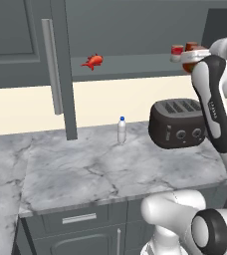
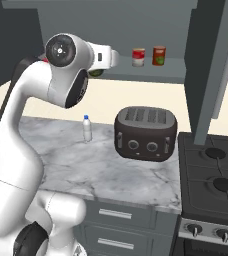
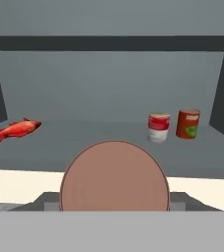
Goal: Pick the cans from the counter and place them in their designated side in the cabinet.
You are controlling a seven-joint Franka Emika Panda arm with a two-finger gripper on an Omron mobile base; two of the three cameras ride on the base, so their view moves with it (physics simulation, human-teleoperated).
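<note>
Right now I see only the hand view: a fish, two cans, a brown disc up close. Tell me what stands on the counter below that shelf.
Observer: A dark toaster stands on the counter.
Operator: Name anything else down there.
Observer: A small bottle with a blue cap stands upright, left of the toaster and apart from it.
Operator: Report the cabinet door.
Observer: The door stands open; in the left base view it is edge-on, left of the fish.
</note>
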